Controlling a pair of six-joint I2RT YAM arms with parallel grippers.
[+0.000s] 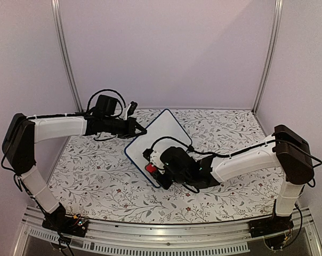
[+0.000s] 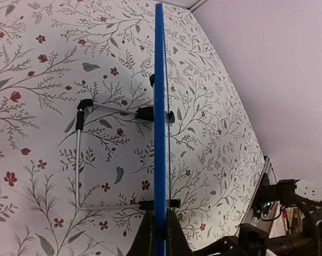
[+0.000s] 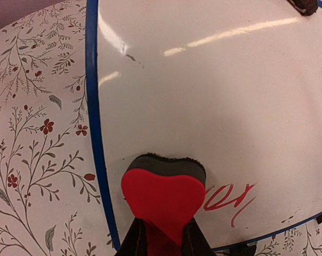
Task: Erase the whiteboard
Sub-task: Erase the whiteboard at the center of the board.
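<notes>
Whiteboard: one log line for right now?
left gripper: shut on whiteboard edge | right gripper: shut on eraser | eraser: on whiteboard | red writing: unwiped, beside eraser

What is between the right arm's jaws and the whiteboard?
A red eraser: the right jaws pinch it, and its dark felt pad sits on the whiteboard, beside red writing. The right wrist view shows this.

Arms extended; jaws apparently clamped.

Top camera: high above near edge, looking down. 2 wrist cameras: close; all 3 share whiteboard.
</notes>
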